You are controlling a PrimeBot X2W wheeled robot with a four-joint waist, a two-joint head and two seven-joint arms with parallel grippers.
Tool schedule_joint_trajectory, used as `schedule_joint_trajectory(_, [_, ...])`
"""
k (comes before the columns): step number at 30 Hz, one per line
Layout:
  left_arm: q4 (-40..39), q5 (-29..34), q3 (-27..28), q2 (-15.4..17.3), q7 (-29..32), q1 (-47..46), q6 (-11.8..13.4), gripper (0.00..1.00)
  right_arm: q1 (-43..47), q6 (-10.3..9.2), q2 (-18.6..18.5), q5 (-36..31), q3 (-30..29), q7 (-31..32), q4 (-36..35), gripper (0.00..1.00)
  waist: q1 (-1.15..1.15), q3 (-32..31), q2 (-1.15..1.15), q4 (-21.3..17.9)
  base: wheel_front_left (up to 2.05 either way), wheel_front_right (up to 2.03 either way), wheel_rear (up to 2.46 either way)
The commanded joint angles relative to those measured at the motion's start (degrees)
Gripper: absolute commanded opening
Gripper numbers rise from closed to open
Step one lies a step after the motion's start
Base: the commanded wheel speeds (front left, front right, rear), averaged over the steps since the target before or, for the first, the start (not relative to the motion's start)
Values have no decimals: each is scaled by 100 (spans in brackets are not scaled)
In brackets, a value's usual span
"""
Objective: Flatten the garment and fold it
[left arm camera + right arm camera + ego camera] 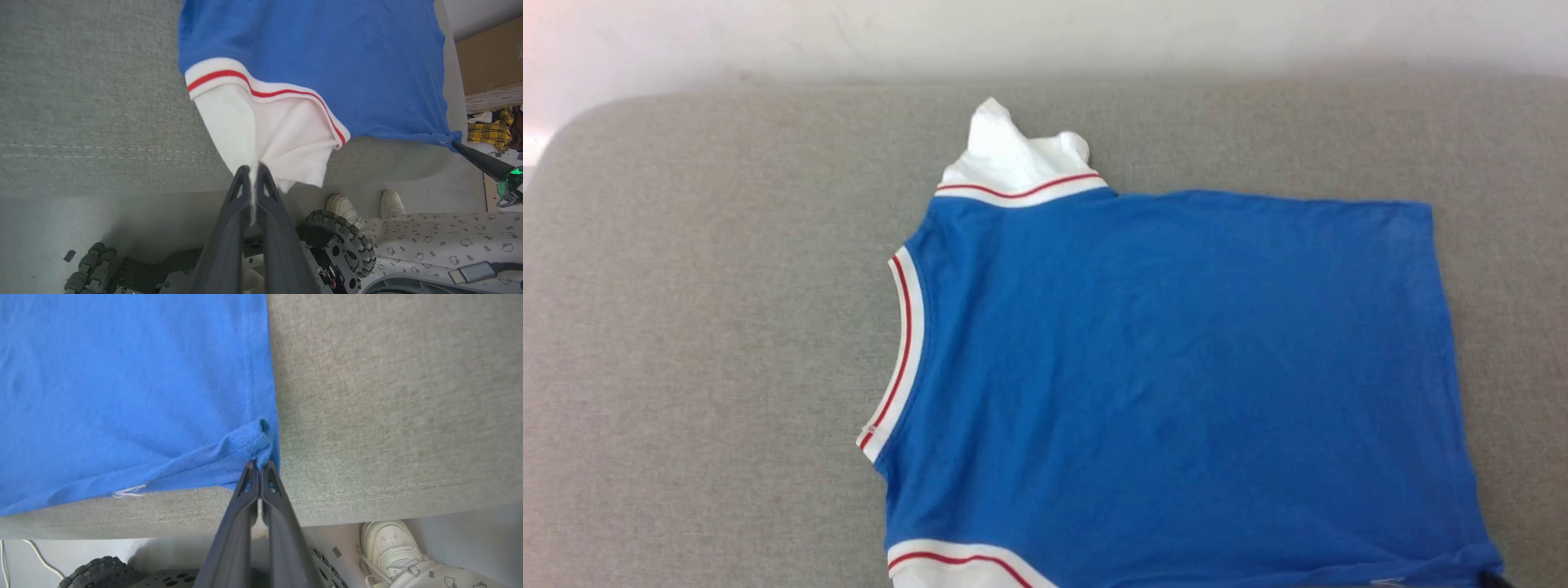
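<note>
The garment (1176, 384) is a royal-blue T-shirt lying flat on the grey cushion (703, 327), plain side up, collar trim to the left and hem to the right. One white sleeve (1013, 155) sticks out at the far side, crumpled. In the left wrist view my left gripper (253, 169) is shut on the near white sleeve (278, 139), which hangs past the cushion's front edge. In the right wrist view my right gripper (258, 465) is shut on the hem corner (249, 443) of the garment, bunching the cloth there. The right gripper's finger (478, 159) also shows at that corner in the left wrist view.
The cushion's front edge (367, 506) runs just below both grippers. Below it are the robot's wheeled base (343, 241) and a person's white shoes (367, 206) and patterned trousers (449, 241). A cardboard box (490, 61) and a plaid cloth (490, 130) lie off to the side.
</note>
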Motion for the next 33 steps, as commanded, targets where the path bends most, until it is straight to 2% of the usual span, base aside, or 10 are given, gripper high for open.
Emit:
schedule_joint_trajectory(1, [-128,38,147,98,-144,60,53,0,43,-5,50,-7,-123,-38,-108,0,1,-145,0,64,0,0,0])
schedule_joint_trajectory(7, [-534,670,538,294,-586,-567,88,0,-265,-5,108,-247,-270,-180,-438,0,1,-178,0,53,0,0,0])
schedule_joint_trajectory(13, [-411,1404,361,282,-497,-1892,-53,0,-1101,-5,-44,-531,-76,-235,-608,0,1,182,0,-64,0,0,0])
schedule_joint_trajectory(19, [151,1860,188,87,-383,-3281,-294,0,-2017,-5,-273,-748,173,-361,-386,0,1,778,0,-167,0,0,0])
schedule_joint_trajectory(21, [368,1926,152,-86,-438,-3666,-335,0,-2247,-5,-380,-831,266,-412,-257,0,1,965,0,-189,0,0,0])
schedule_joint_trajectory(25, [755,2019,112,-301,-578,-4101,-390,0,-2547,-5,-482,-875,373,-495,-30,0,1,1206,0,-222,0,0,0])
schedule_joint_trajectory(33, [2099,2334,-105,-757,-1054,-4588,-389,0,-2936,-5,-644,-847,704,-626,573,0,1,1606,0,-248,0,0,0])
